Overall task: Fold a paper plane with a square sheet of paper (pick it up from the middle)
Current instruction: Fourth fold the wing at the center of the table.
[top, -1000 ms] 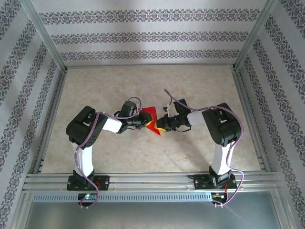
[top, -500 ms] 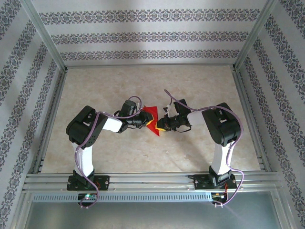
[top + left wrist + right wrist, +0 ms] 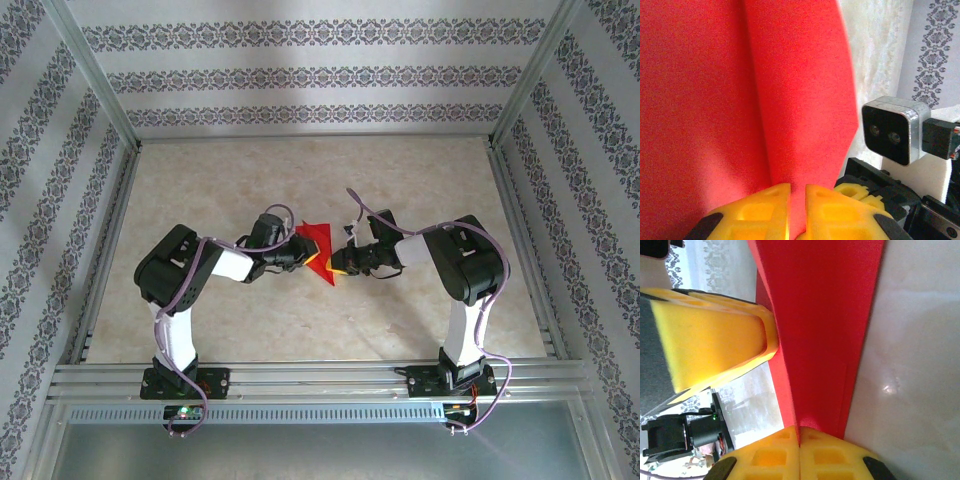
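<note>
The red sheet of paper (image 3: 318, 244) is held above the table's middle, between the two arms, creased into a narrow pointed shape. My left gripper (image 3: 302, 254) is part open at its left side. In the left wrist view the yellow fingertips (image 3: 767, 202) stand slightly apart over the paper (image 3: 740, 90) at the foot of a long crease, around the gripper's midpoint (image 3: 797, 192). My right gripper (image 3: 333, 264) is shut on the lower right corner. In the right wrist view its jaws (image 3: 800, 432) meet on the folded paper (image 3: 825, 315), and the left gripper's yellow finger (image 3: 715, 340) stands close beside it.
The beige tabletop (image 3: 320, 180) lies open behind and in front of the arms. Aluminium frame rails (image 3: 300, 375) run along the near edge and both sides. The right wrist's camera (image 3: 892, 130) shows close by in the left wrist view.
The right gripper has closed down onto the paper's corner. The left arm's elbow has shifted slightly left and nearer. The paper has stayed in nearly the same place.
</note>
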